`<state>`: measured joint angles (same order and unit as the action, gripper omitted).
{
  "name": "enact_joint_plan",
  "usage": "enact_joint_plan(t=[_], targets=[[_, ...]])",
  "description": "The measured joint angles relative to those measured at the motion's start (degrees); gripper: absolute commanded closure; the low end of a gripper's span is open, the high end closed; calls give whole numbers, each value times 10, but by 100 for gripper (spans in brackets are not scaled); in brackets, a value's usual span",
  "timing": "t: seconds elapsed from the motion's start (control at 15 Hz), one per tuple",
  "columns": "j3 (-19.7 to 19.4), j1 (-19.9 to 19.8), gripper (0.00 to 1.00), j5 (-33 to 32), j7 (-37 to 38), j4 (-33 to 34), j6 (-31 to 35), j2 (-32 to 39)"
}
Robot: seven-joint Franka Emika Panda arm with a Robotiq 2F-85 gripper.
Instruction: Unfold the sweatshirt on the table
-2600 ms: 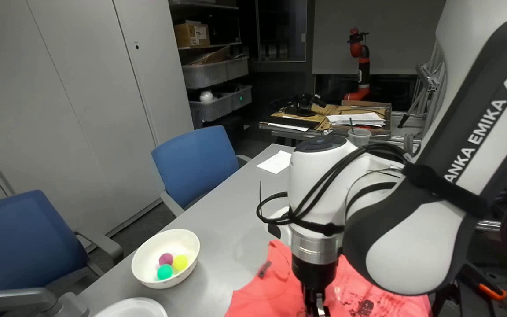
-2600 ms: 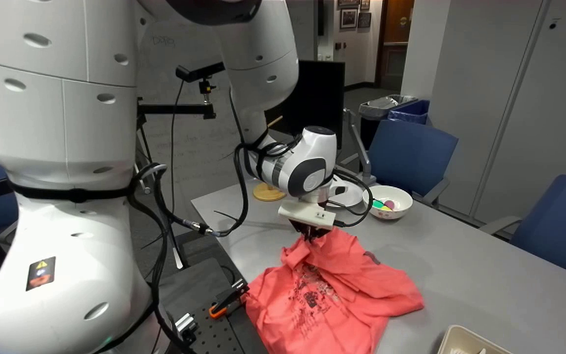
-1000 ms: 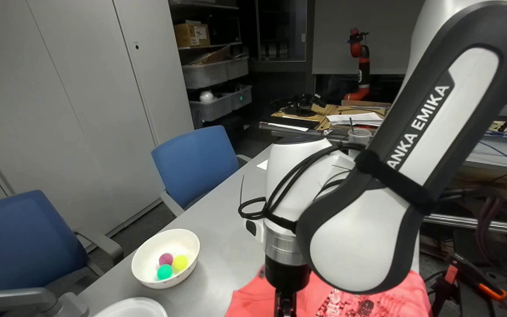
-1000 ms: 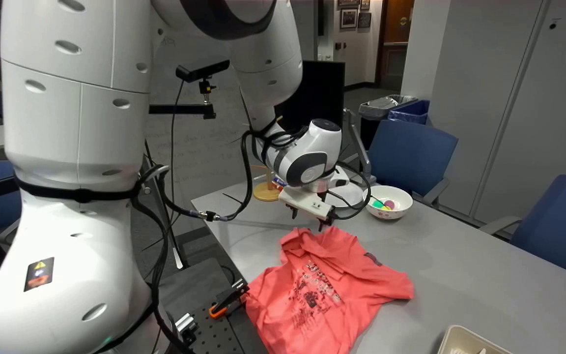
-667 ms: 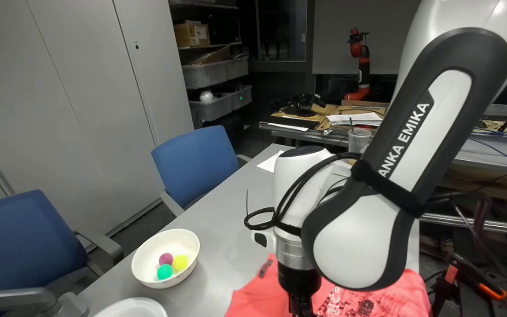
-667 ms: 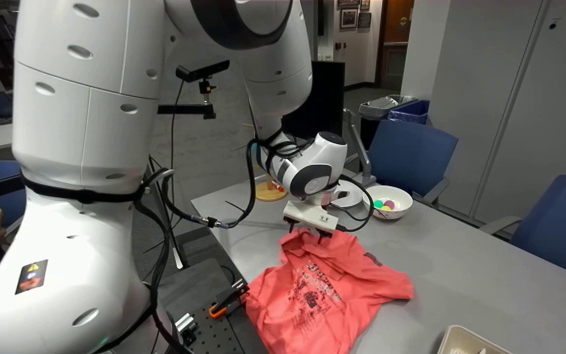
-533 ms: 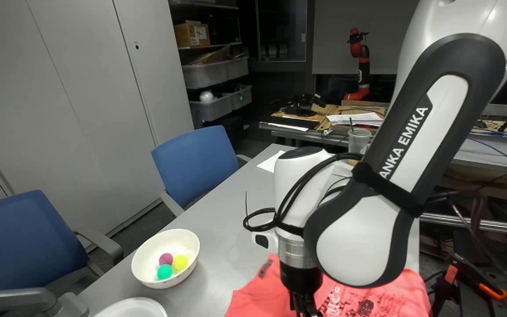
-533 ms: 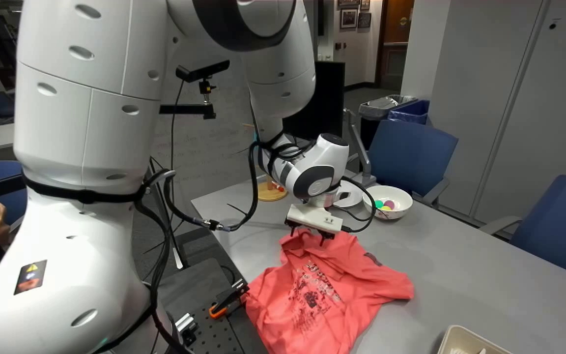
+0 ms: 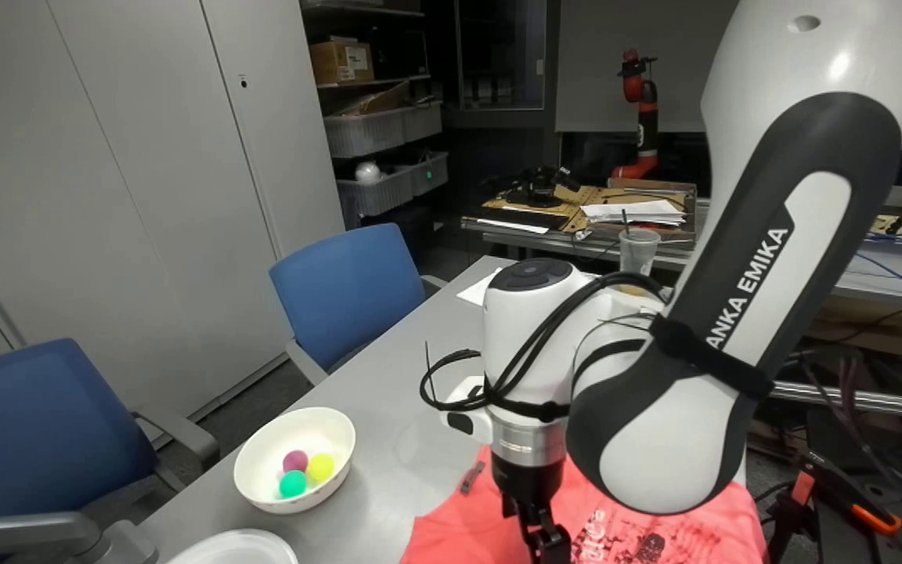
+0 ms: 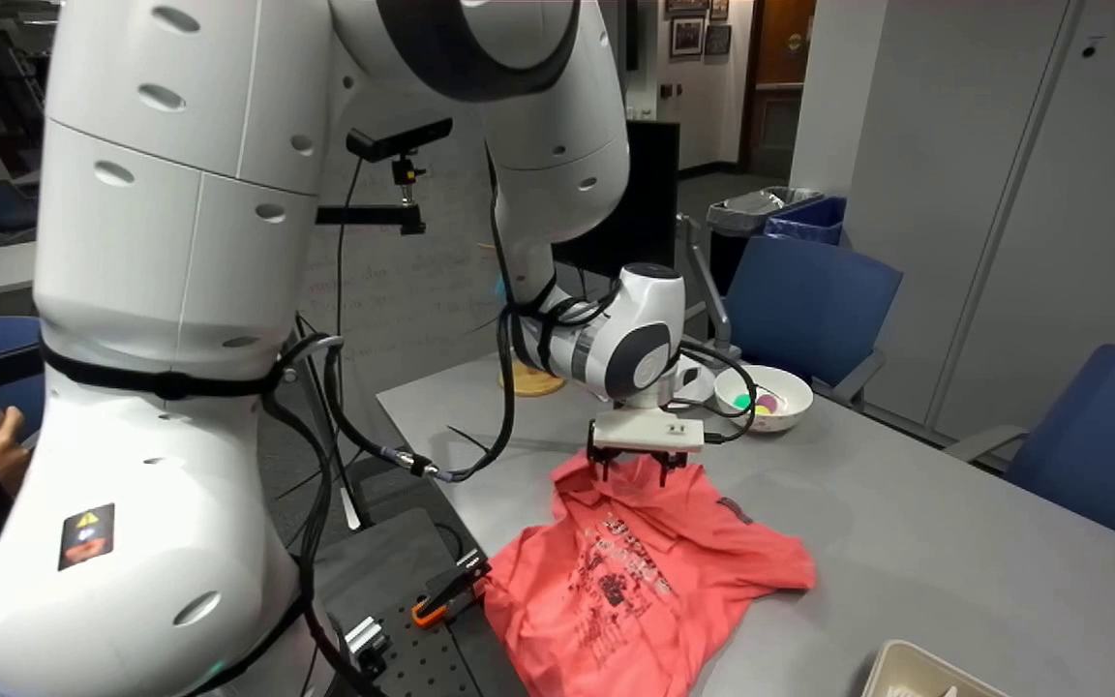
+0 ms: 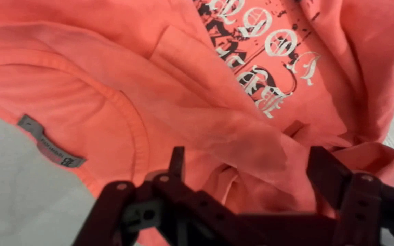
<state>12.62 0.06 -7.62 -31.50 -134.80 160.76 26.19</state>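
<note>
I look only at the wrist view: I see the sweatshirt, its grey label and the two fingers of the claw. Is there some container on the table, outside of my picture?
Observer: Yes. In both exterior views a white bowl with three balls stands on the table.
Operator: Thank you. Is also some hard object near the border of the sweatshirt?
Observer: In an exterior view, a black-and-orange clamp is beside the sweatshirt; whether they touch, I cannot tell.
Operator: And how does the cloth continue beyond my picture?
Observer: A sleeve-like end extends on the side opposite the clamp.
</note>
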Motion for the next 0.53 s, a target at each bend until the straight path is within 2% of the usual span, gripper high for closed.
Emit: enact_joint_plan(t=[0.2,0.33,0.47,0.53], targets=[[-13,21,9,-28,31,0,18,12],[-15,32,14,-38,45,2,23,18],[-20,42,26,-48,57,3,24,23],[-23,47,45,-54,63,4,24,25]])
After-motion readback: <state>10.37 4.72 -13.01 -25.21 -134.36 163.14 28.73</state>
